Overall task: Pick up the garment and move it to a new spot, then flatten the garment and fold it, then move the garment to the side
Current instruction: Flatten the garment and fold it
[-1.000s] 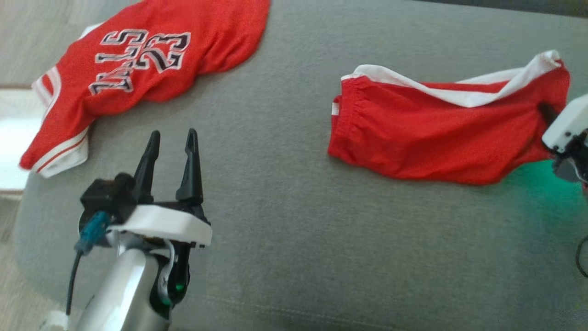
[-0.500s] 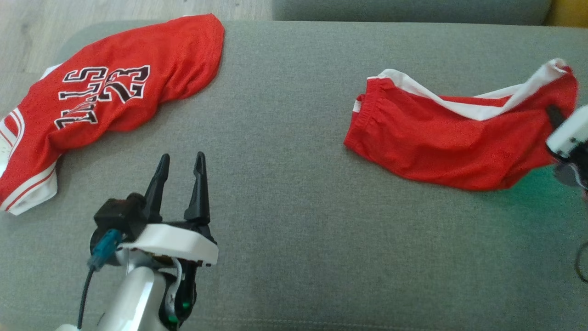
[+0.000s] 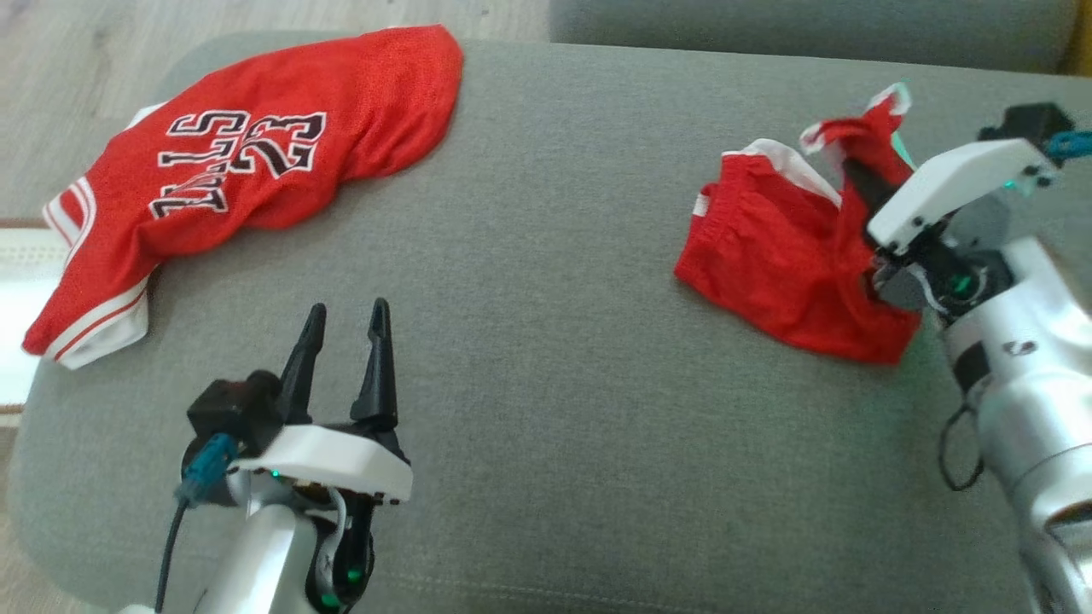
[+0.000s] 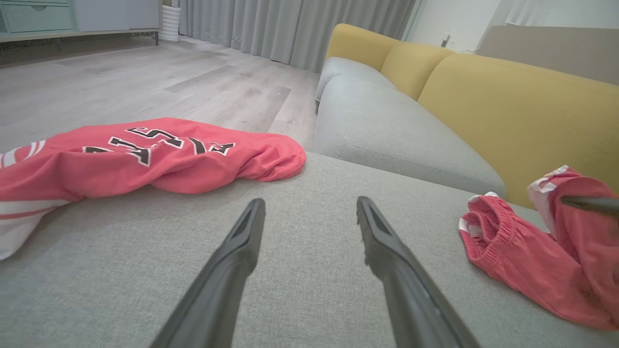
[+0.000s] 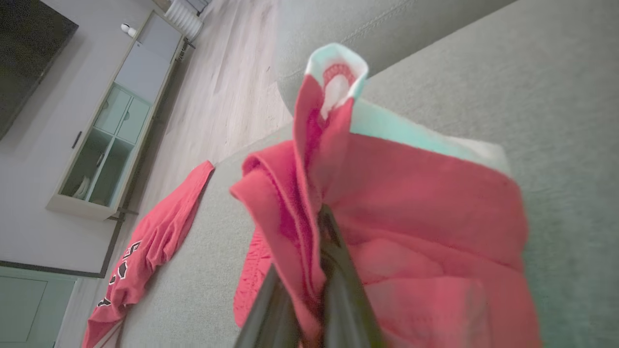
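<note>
Red mesh shorts with white trim (image 3: 785, 273) lay bunched at the right side of the grey fabric cushion (image 3: 554, 409). One white-edged corner was lifted off the surface, pinched between the closed fingers of the right gripper (image 3: 856, 175). In the right wrist view the fabric ran between those fingers and hid one of their tips.

Nearer the robot, the left gripper (image 3: 347, 307) pointed across bare cushion with its jaws spread and nothing between them. Farther left, a red sleeveless jersey (image 3: 256, 153) lay crumpled over the cushion's far left corner. Its black, white-edged number 23 read clearly, while the letters beside it were folded and only partly legible.

Beyond the cushion were pale wood flooring (image 4: 145, 82), a grey sofa with yellow back cushions (image 4: 508, 101), grey curtains (image 4: 290, 24) and a pale glass-fronted cabinet (image 5: 106, 130).
</note>
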You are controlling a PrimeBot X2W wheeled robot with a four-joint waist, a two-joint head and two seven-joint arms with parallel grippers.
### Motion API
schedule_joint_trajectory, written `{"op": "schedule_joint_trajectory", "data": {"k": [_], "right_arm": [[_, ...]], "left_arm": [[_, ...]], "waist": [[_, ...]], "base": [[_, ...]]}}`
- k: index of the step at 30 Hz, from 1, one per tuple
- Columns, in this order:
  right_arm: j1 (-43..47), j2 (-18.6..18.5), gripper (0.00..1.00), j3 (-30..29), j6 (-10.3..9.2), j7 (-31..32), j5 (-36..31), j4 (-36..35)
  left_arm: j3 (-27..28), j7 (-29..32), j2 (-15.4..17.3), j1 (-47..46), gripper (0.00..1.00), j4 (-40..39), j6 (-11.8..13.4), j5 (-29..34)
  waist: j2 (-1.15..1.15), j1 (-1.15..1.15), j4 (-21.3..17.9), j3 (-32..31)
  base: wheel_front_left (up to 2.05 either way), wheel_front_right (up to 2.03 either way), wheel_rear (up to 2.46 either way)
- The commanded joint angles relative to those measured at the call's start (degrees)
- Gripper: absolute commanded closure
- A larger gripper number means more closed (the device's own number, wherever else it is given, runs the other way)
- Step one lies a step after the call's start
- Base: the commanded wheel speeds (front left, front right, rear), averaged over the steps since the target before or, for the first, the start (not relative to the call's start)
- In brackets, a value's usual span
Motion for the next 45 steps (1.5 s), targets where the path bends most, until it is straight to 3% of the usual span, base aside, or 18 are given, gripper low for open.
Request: {"op": "schedule_joint_trajectory", "data": {"k": [1,10,11,12,13,17,22,25,29,31,35,39,40,42,45], "right_arm": [[-2.9,1.2,1.00,0.8,-0.04,-1.0,-0.4,-1.0],[-4.7,6.4,1.00,1.9,-0.04,-5.9,-2.6,5.3],[-4.6,6.9,0.67,2.2,-0.04,-5.9,-2.6,5.5],[-4.5,7.4,0.06,2.4,-0.04,-5.7,-2.4,5.4],[-4.3,7.9,0.00,2.7,-0.04,-5.5,-2.3,5.3],[-3.2,9.0,0.00,4.3,-0.04,-5.7,-1.5,2.2],[-0.2,8.5,0.00,4.3,-0.04,-7.0,3.2,-7.4],[2.3,5.5,0.00,3.7,-0.04,-8.9,6.1,-15.2],[5.8,-1.6,0.00,3.1,-0.04,-13.7,5.2,-21.8],[7.5,-5.2,0.00,3.5,-0.04,-16.3,2.6,-22.8],[9.5,-8.5,0.00,3.6,-0.04,-18.7,-0.6,-21.2],[10.3,-8.5,0.00,3.0,-0.04,-19.3,-2.1,-16.9],[10.1,-7.9,0.14,2.4,-0.04,-18.8,-1.7,-15.2],[9.4,-6.9,1.00,1.7,-0.04,-17.2,-1.5,-11.5],[8.3,-4.0,1.00,0.5,-0.04,-12.4,0.9,-6.2]], "left_arm": [[2.6,-0.4,0.2,-1.6,0.00,-1.5,-0.3,0.7],[3.7,-0.4,-0.9,-2.2,0.00,-0.5,-1.3,1.6],[3.8,-0.4,-1.0,-2.2,0.00,-0.5,-1.4,1.7],[3.9,-0.4,-1.1,-2.2,0.00,-0.4,-1.4,1.9],[4.0,-0.4,-1.2,-2.2,0.00,-0.3,-1.5,1.9],[4.9,-0.4,-1.4,-1.9,0.00,-0.1,-1.6,2.3],[5.8,-0.4,-1.6,-1.3,0.00,-0.4,-1.9,2.7],[6.5,-0.4,-1.7,-0.8,0.00,-0.8,-1.9,3.0],[6.9,-0.4,-1.9,-0.3,0.00,-1.3,-2.3,3.3],[7.0,-0.4,-2.0,-0.2,0.00,-1.5,-2.4,3.4],[6.9,-0.4,-2.1,-0.2,0.00,-1.6,-2.7,3.5],[6.7,-0.4,-2.3,-0.6,0.00,-1.7,-3.0,3.8],[6.6,-0.4,-2.3,-0.7,0.00,-1.6,-3.1,3.8],[6.5,-0.4,-2.3,-1.0,0.00,-1.5,-3.3,3.9],[6.4,-0.4,-2.4,-1.4,0.00,-1.2,-3.3,4.0]], "waist": [[0.00,0.00,0.6,0.3],[0.00,0.00,2.5,1.6],[0.00,0.00,2.5,1.6],[0.00,0.00,2.5,1.6],[0.00,0.00,2.3,1.5],[0.00,0.00,1.0,0.8],[0.00,0.00,-1.1,-0.5],[0.00,0.00,-2.4,-1.0],[0.00,0.00,-3.6,-1.4],[0.00,0.00,-3.8,-1.5],[0.00,0.00,-3.8,-1.4],[0.00,0.00,-3.1,-0.7],[0.00,0.00,-2.8,-0.5],[0.00,0.00,-2.1,0.0],[0.00,0.00,-0.8,0.4]], "base": [[0.00,0.00,0.00],[0.00,0.00,0.00],[0.00,0.00,0.00],[0.00,0.00,0.00],[0.00,0.00,0.00],[0.00,0.00,0.00],[0.00,0.00,0.00],[0.00,0.00,0.00],[0.00,0.00,0.00],[0.00,0.00,0.00],[0.00,0.00,0.00],[0.00,0.00,0.00],[0.00,0.00,0.00],[0.00,0.00,0.00],[0.00,0.00,0.00]]}}
